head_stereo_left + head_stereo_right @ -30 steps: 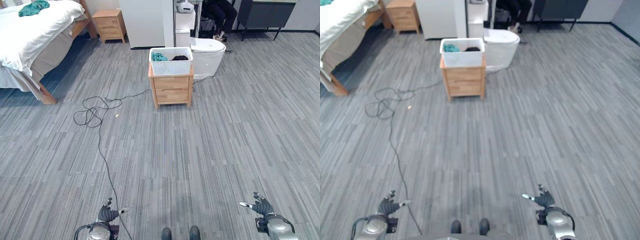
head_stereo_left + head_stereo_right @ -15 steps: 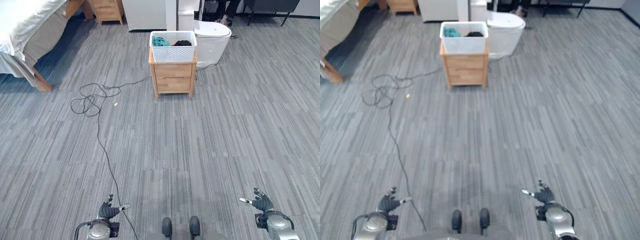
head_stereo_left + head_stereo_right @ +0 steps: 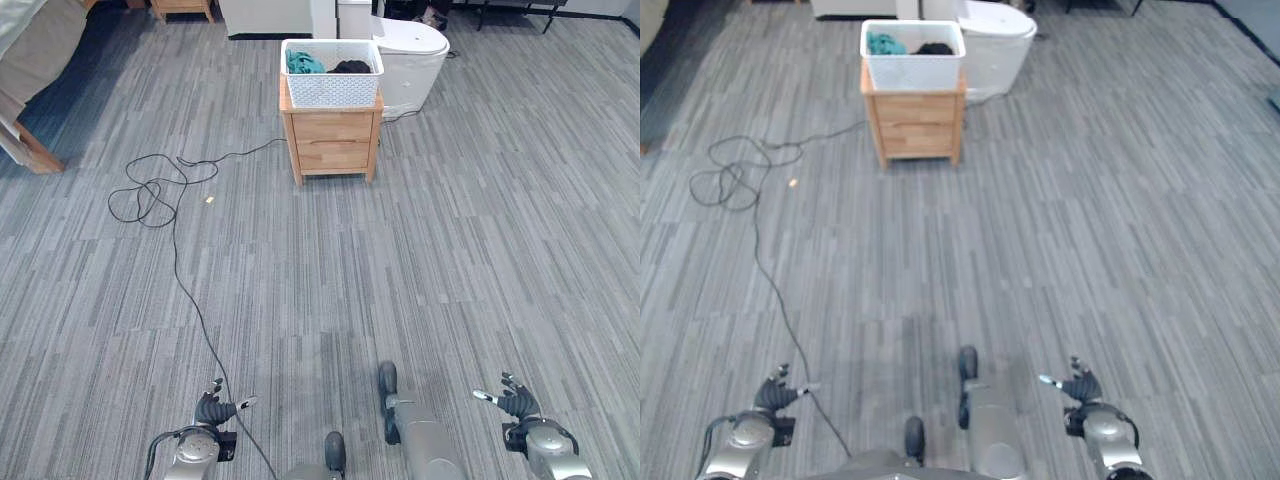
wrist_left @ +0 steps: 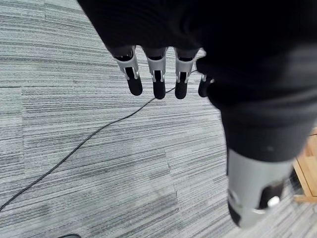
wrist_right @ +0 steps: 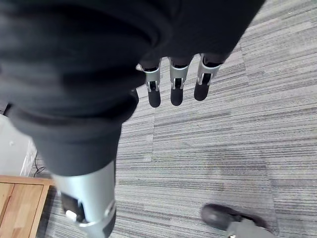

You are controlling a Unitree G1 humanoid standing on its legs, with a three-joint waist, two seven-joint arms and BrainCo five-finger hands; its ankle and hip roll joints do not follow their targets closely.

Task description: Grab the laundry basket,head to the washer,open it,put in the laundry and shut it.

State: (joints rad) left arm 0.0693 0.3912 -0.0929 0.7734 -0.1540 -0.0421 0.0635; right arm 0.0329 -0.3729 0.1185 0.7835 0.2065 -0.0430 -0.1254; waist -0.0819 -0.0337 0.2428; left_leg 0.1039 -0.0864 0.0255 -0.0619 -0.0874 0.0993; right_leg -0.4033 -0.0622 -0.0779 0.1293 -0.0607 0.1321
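While both our left hand (image 3: 214, 409) and right hand (image 3: 512, 404) hang low, fingers spread and empty, the laundry basket (image 3: 331, 74) sits far ahead on a wooden nightstand (image 3: 330, 142); likely light, stiff plastic; we'd grip opposite rims.

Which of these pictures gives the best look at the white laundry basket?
The left eye view: the laundry basket looks sharper there on the wooden nightstand, its lattice wall and teal and dark clothes clear. The right eye view shows it blurrier; the wrist views show carpet.
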